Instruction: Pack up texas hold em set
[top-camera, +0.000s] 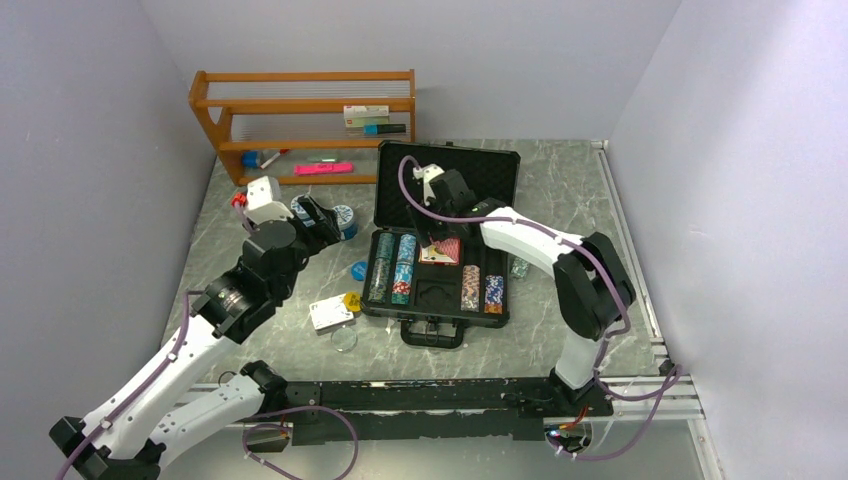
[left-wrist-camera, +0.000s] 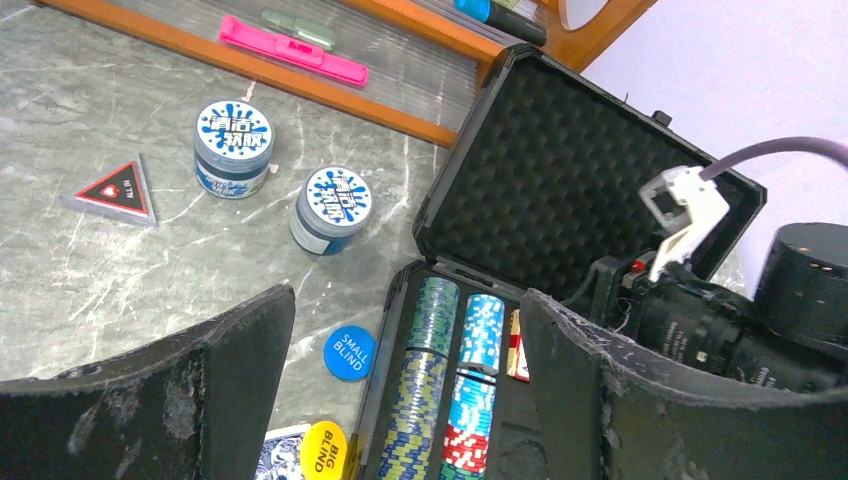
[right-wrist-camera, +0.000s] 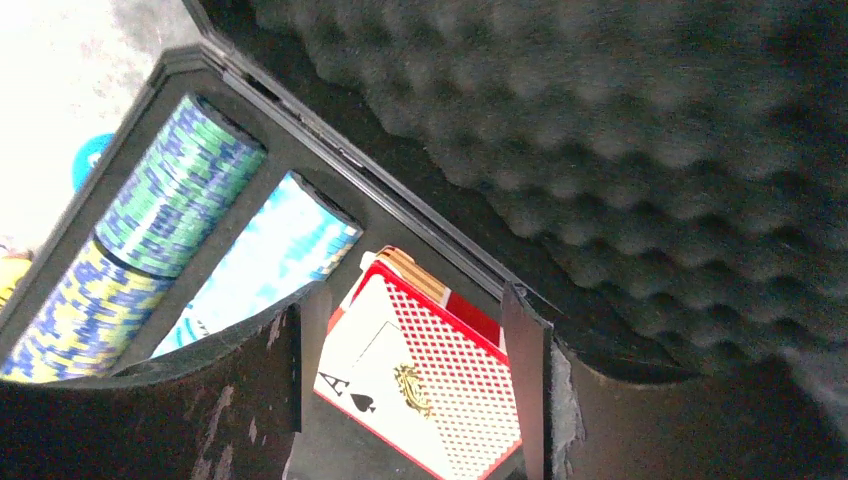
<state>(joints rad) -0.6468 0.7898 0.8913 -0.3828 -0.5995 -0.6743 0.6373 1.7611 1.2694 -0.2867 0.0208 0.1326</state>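
The briefcase (top-camera: 490, 185) of the poker set lies open at mid-table. Its foam-lined lid stands up toward the wooden shelf (top-camera: 300, 110) and its handle faces the arms, so both arms can reach into the tray from above. Taken from the left: a triangular marker (left-wrist-camera: 115, 190) and two round tubs (left-wrist-camera: 233, 145) sit on the table near the shelf, apart from the case. The left gripper (top-camera: 318, 218) hangs above that ground with its jaws spread wide and nothing between them. Its camera looks past the fingers (left-wrist-camera: 180, 390) at the loose pieces, which suggests it is placed to collect them. Those pieces lie just beside the case's left wall: a blue button (left-wrist-camera: 348, 352), a yellow button (left-wrist-camera: 322, 450) and the blue deck (top-camera: 330, 314), none yet packed. Inside the tray, chip stacks (top-camera: 404, 262) fill the two left-hand channels and stand, shorter, in the two right-hand ones. Between them, at the hinge end of the middle compartment, the right gripper (right-wrist-camera: 410, 350) is opening around the red deck (right-wrist-camera: 430, 390), the deck tilted. Judgement: it is released edgewise so it can drop into its recess without the fingers fouling the chips. Whether it touches the tray floor cannot be told. Risk: a tilted deck may jam on the recess edge.
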